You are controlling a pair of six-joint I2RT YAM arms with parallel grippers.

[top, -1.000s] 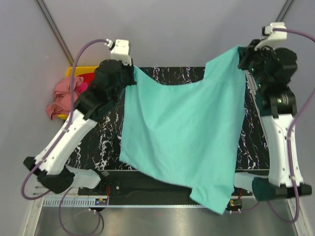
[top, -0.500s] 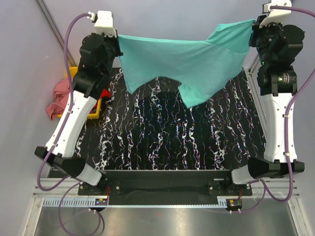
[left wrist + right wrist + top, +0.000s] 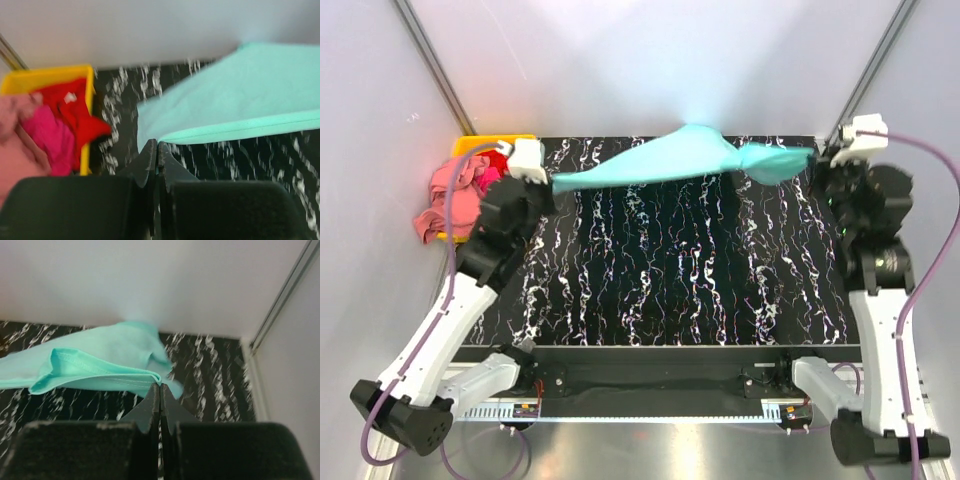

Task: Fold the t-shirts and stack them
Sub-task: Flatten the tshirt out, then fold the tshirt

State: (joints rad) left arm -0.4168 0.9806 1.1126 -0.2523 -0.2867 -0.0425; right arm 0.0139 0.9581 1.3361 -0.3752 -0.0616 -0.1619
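The turquoise-teal t-shirt [image 3: 685,158] hangs stretched in a narrow band across the far edge of the table between my two grippers. My left gripper [image 3: 552,181] is shut on its left corner [image 3: 165,135]. My right gripper [image 3: 813,153] is shut on its right hem [image 3: 120,375]. The salmon pink t-shirt [image 3: 445,200] droops over the left side of the yellow bin. The magenta t-shirt [image 3: 47,137] and the red t-shirt [image 3: 75,112] lie inside the bin.
The yellow plastic bin [image 3: 500,141] stands at the table's far left corner. The black marbled tabletop [image 3: 680,270] lies below the shirt. Grey walls with metal posts close in the back and both sides.
Both grippers have swung down and toward me with the teal shirt. The shirt, spread wide and hanging a second ago, is now pulled into a thin band low over the table's back.
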